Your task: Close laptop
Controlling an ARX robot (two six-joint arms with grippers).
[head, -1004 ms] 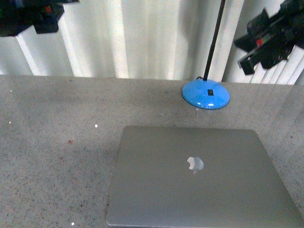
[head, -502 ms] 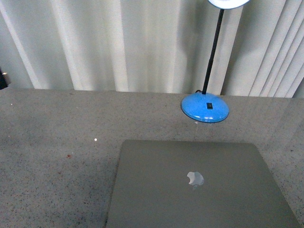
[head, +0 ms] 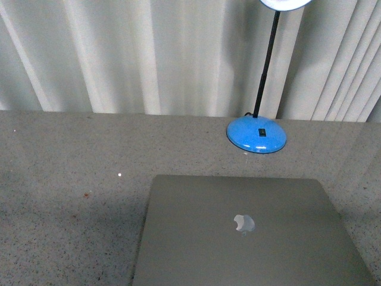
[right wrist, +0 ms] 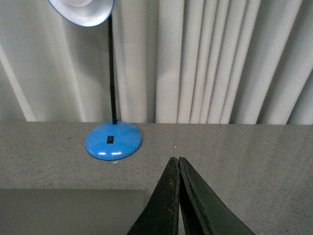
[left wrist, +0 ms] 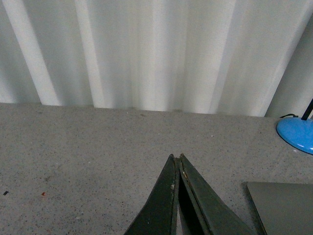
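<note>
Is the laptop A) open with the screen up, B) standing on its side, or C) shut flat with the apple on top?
C: the laptop lies flat on the table, its lid down with the apple logo facing up.

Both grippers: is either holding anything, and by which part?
Nothing is held. The left gripper and right gripper are shut empty above the table; the laptop lies closed, untouched.

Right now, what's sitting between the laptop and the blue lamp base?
Nothing: in the front view only bare speckled table separates the closed laptop from the blue lamp base.
</note>
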